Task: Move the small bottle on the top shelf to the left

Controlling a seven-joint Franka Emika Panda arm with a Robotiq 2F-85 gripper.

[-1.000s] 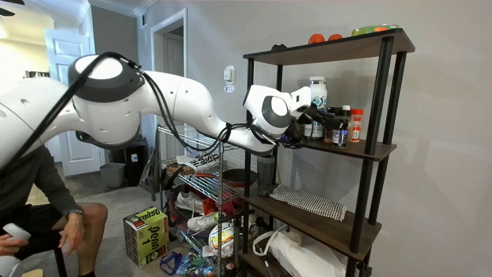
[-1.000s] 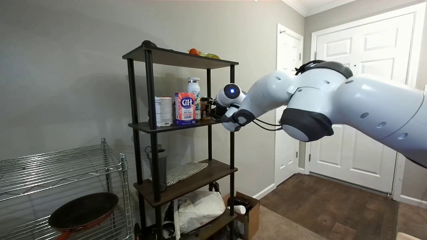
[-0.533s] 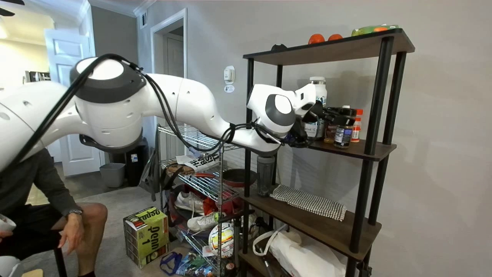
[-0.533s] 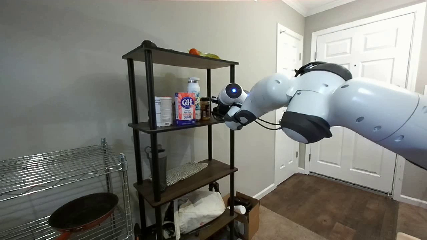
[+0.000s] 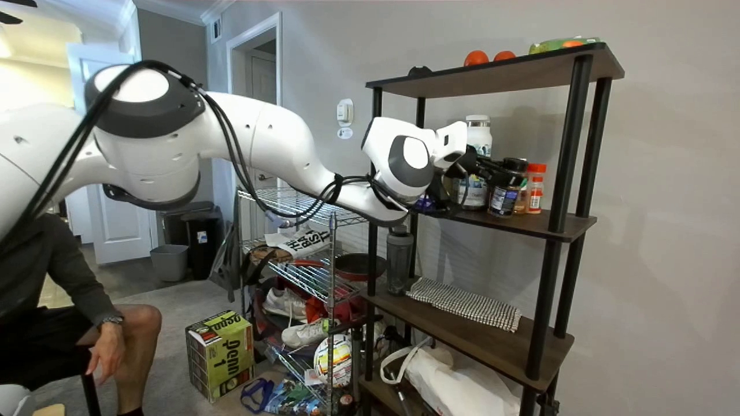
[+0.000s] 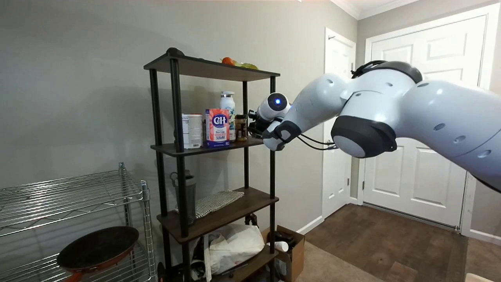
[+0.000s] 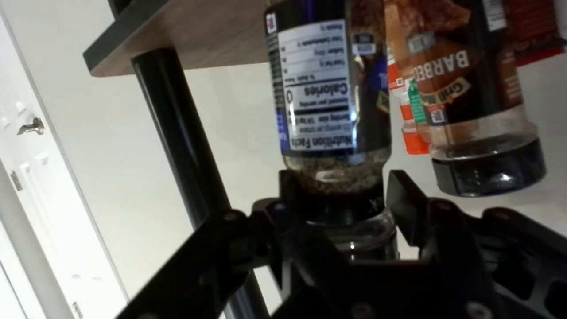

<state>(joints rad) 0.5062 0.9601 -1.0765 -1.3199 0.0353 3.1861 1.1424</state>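
Note:
The small bottle [image 7: 328, 97], with a dark label and a nutrition panel, appears upside down in the wrist view. My gripper [image 7: 339, 208] is shut on it, one finger on each side of its black cap end. In an exterior view the bottle [image 5: 503, 200] leans slightly, its base close above or on the second shelf [image 5: 540, 224], the dark brown board below the rack's uppermost one. Whether the base touches the board cannot be told. The gripper [image 6: 252, 117] reaches in from the rack's open side, and the small bottle is hidden behind it there.
Right beside it in the wrist view is a barbecue seasoning bottle [image 7: 460, 88]. Red-capped bottles [image 5: 535, 188], a tall white bottle [image 5: 478, 136], a sugar box [image 6: 217, 127] and a white canister [image 6: 192, 131] share this board. A black rack post [image 7: 177, 124] stands nearby.
My jaws have closed on the small bottle. Gripper and bottle have shifted up slightly in the exterior view with the person, and the bottle now tilts. The forearm has risen.

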